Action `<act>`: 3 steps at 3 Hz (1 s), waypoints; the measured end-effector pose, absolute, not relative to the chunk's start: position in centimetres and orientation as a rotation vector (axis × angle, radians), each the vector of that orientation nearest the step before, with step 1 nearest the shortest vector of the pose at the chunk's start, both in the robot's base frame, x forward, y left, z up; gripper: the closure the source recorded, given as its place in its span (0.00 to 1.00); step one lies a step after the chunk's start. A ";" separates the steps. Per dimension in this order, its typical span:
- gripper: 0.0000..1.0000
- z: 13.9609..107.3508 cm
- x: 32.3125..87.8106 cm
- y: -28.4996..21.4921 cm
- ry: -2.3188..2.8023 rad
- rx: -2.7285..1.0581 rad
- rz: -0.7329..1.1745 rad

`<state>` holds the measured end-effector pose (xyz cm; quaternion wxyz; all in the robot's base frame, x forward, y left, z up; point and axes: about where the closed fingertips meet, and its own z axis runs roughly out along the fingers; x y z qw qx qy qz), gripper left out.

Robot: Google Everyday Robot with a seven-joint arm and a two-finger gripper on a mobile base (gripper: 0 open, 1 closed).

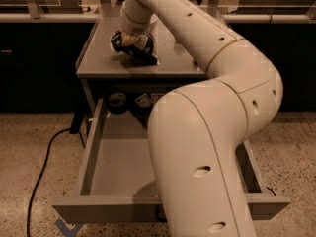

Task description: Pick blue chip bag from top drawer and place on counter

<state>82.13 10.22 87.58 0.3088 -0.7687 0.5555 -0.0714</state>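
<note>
The blue chip bag lies crumpled on the grey counter, left of its middle. My gripper comes down from above and is shut on the bag's left end, with the bag resting on the counter top. The top drawer is pulled wide open below the counter. My large cream arm hides the drawer's right half and the counter's right side.
A dark round object and a small white packet sit at the back of the drawer. A black cable runs over the speckled floor at the left. A long background counter with dark cabinets stands behind.
</note>
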 end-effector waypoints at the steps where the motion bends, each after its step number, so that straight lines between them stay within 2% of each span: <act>1: 1.00 87.5 84.3 12.1 1.407 -2.036 -0.196; 3: 0.74 88.2 84.7 12.2 1.399 -2.021 -0.204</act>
